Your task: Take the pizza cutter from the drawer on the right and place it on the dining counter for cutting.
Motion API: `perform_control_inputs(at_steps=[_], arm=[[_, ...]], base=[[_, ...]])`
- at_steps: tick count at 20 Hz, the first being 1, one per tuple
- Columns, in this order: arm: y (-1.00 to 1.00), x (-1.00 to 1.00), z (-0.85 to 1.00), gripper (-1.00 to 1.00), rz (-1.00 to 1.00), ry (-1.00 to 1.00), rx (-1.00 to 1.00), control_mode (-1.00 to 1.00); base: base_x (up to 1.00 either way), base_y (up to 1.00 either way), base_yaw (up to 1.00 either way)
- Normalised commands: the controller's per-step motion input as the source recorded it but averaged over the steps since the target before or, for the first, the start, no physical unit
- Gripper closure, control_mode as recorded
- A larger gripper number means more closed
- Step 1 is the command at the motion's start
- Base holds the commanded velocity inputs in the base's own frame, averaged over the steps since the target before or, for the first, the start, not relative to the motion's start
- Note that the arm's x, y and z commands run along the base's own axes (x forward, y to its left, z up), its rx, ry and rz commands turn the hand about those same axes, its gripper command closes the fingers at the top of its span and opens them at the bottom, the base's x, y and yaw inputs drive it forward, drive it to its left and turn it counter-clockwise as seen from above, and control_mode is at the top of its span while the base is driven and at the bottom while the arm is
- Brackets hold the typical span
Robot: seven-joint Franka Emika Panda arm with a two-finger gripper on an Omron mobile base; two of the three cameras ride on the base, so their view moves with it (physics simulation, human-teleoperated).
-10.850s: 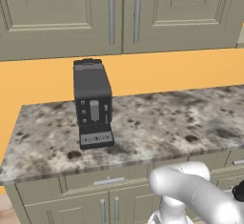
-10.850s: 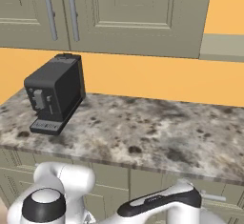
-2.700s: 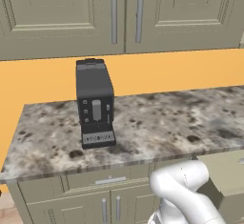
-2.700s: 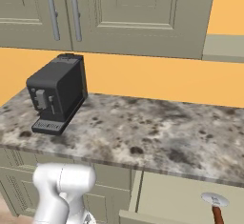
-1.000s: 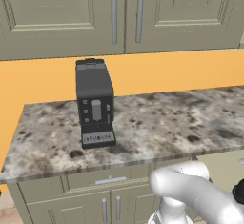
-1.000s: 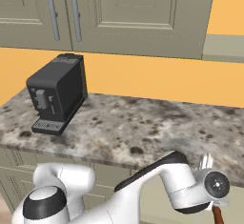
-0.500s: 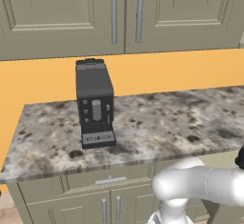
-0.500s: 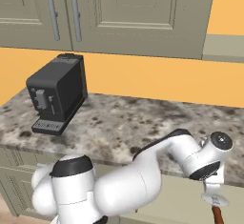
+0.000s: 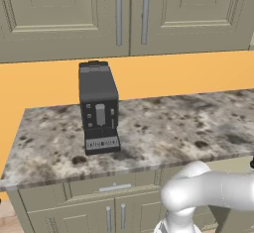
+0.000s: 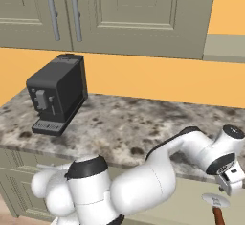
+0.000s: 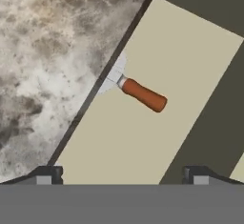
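Hand view shows the open, empty hand (image 11: 122,176) above the drawer (image 11: 143,137), reach step; next it should descend toward the cutter (image 11: 137,91) at 12 o'clock.

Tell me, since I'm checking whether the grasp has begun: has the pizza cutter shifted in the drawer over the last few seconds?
No. In the right base view the pizza cutter lies where it did, just below the granite worktop's front edge; the gripper has arrived above it.
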Motion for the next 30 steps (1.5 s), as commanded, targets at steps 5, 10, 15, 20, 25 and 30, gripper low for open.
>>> perform_control_inputs(at_steps=[5,10,15,20,25,30], arm=[[0.16,0.03,-0.6,-1.0,0.47,0.0,-0.03,-1.0],[-0.07,-0.01,-0.38,-1.0,0.62,0.09,-0.03,-1.0],[-0.11,-0.01,-0.16,-1.0,0.45,0.14,-0.14,-1.0],[-0.13,0.0,-0.23,-1.0,0.24,0.14,0.0,-1.0],[-0.08,0.06,-0.23,-1.0,0.11,0.01,0.02,-1.0],[-0.19,0.01,-0.12,-1.0,0.1,0.0,0.08,-1.0]], base=[[0.0,0.0,0.0],[0.0,0.0,0.0],[0.0,0.0,0.0],[0.0,0.0,0.0],[0.0,0.0,0.0],[0.0,0.0,0.0]])
